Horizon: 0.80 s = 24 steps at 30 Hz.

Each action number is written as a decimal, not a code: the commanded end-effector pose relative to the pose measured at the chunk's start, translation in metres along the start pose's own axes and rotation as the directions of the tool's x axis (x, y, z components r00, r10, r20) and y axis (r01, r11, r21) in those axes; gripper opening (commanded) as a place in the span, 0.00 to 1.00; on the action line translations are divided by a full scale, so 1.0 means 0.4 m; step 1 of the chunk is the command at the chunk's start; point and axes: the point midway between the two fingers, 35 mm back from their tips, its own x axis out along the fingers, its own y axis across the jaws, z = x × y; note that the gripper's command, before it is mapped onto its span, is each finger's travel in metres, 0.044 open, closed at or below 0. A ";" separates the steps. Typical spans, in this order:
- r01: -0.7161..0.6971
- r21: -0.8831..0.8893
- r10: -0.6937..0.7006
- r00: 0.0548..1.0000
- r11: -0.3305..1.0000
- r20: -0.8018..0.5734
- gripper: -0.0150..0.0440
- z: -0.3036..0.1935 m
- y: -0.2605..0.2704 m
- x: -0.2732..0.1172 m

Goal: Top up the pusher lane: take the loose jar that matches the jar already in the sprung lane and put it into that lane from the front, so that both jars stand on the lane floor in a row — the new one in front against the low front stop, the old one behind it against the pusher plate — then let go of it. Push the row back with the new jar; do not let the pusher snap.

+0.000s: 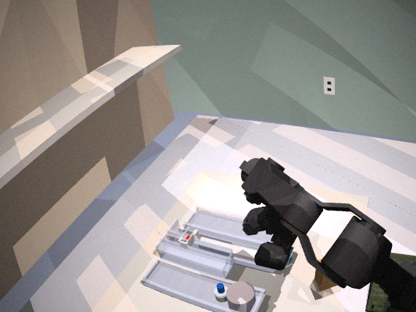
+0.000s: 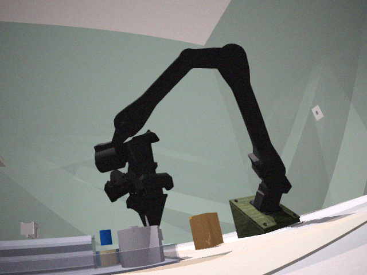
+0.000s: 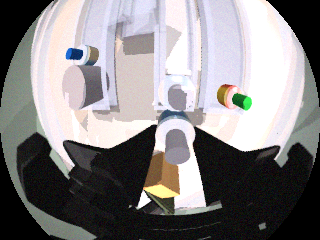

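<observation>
My gripper points down and is shut on a jar with a grey cap, white shoulder and blue band. This held jar is at the front end of the sprung lane; in the exterior view the grey cylinder hides most of it. A jar with a like grey cap stands in the lane, directly behind the held one in the wrist view. Its band is hidden, and whether the two jars touch is unclear. A pale plate shows behind the lane jar. The front stop is hard to make out.
A blue-capped jar and a wide grey cylinder stand in one side lane. A green-capped jar stands in the other. An orange-brown block stands toward the arm's base.
</observation>
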 end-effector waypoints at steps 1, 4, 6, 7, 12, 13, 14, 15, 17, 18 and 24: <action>0.003 -0.006 -0.003 1.000 1.000 0.017 0.25 0.019 -0.001 -0.005; 0.003 -0.006 -0.003 1.000 1.000 0.017 0.25 0.023 -0.001 -0.005; 0.003 -0.006 -0.003 1.000 1.000 0.017 0.25 0.026 -0.001 -0.005; 0.003 -0.006 -0.003 1.000 1.000 0.017 0.25 0.027 -0.001 -0.005; 0.003 -0.007 -0.003 1.000 1.000 0.017 0.25 0.033 -0.001 -0.005; 0.003 -0.007 -0.003 1.000 1.000 0.017 0.25 0.034 -0.001 -0.005; 0.003 -0.007 -0.003 1.000 1.000 0.017 0.25 0.035 -0.001 -0.005; 0.003 -0.007 -0.003 1.000 1.000 0.017 0.25 0.037 -0.001 -0.005; 0.003 -0.007 -0.003 1.000 1.000 0.018 0.25 0.039 -0.001 -0.005; 0.003 -0.007 -0.003 1.000 1.000 0.018 0.25 0.040 -0.001 -0.006; 0.003 -0.007 -0.003 1.000 1.000 0.018 0.25 0.048 -0.001 -0.006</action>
